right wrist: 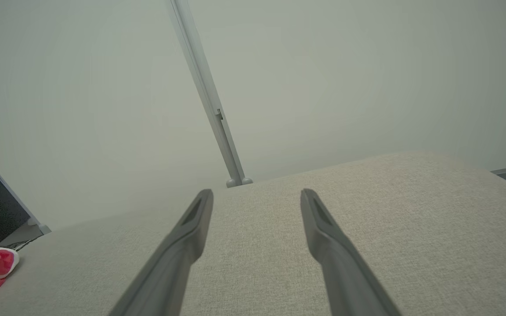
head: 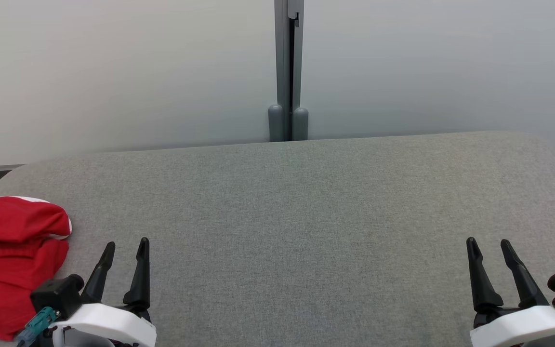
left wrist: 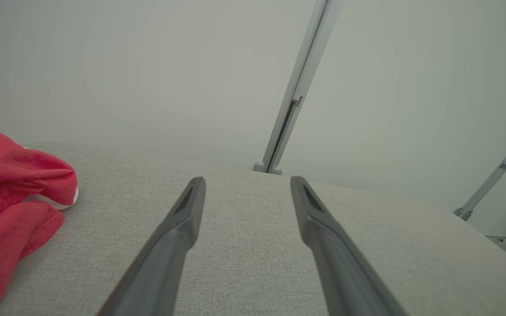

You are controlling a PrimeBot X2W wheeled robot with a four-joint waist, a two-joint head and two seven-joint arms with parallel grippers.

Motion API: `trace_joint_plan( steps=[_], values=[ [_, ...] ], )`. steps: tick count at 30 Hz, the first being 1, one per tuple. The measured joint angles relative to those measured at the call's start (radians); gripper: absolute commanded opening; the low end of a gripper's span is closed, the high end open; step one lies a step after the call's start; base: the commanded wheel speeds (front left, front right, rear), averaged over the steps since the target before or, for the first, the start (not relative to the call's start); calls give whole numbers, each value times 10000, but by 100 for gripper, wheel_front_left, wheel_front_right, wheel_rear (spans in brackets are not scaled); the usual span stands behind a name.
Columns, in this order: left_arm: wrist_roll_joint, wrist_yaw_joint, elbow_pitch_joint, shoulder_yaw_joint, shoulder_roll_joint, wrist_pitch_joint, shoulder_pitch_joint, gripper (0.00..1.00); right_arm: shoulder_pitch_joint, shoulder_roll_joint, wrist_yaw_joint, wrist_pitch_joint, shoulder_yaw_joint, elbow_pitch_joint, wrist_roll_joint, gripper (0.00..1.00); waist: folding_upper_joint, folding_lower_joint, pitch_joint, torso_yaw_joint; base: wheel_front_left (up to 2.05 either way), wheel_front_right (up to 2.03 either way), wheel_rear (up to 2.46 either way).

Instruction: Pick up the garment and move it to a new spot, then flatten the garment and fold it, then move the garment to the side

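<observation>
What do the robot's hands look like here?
The left hand and right hand match: two long, black, tapering fingers on a rounded white shell, with a black block beside the base. A teal connector sits by the left hand's base. The wrist views show a narrow slot inside each fingertip.

The red garment [head: 12,250] runs off the left edge, so its kind can't be told; the grey padded table [head: 306,202] is cut off near and right.
</observation>
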Motion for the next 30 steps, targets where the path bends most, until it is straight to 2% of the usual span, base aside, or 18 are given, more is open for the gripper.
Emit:
trace_joint_plan(
  steps=[23,30],
  values=[
    [2013,33,414,-130,228,-499,0,100,311,117,2,130,-2,-127,-1766,100,0,-1,-211,63,0,0,0],
    [2366,33,510,-144,228,-629,0,100,347,182,2,127,-19,-132,-1996,100,0,-1,-264,60,0,0,0]
  ],
)
